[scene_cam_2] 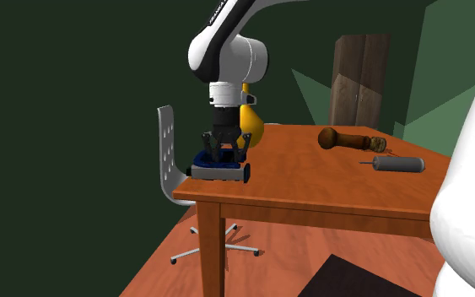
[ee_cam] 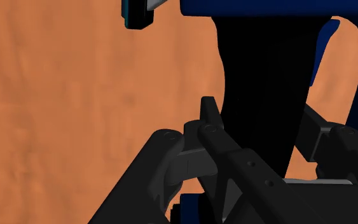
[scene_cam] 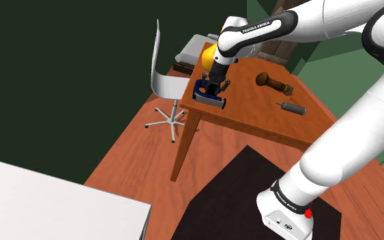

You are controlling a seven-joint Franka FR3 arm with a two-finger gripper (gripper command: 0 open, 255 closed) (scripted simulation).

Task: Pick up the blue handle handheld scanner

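The handheld scanner (scene_cam: 209, 101) lies at the corner of the wooden table (scene_cam: 252, 112) closest to the white chair. It has a dark blue handle and a grey and black head (scene_cam_2: 221, 172). My gripper (scene_cam_2: 225, 155) comes straight down on it, and its black fingers (scene_cam_2: 213, 148) stand on either side of the blue handle. In the wrist view the fingertips (ee_cam: 210, 124) press against the dark handle (ee_cam: 266, 70), so the gripper (ee_cam: 263, 130) is shut on the scanner. The scanner appears to rest on the tabletop (ee_cam: 75, 114).
A yellow object (scene_cam_2: 250, 123) stands just behind the gripper. A brown wooden tool (scene_cam_2: 345, 139) and a grey cylinder tool (scene_cam_2: 400, 164) lie farther along the table. A white swivel chair (scene_cam: 163, 82) stands beside the table's corner. A dark mat (scene_cam: 245, 198) covers the floor near the stand.
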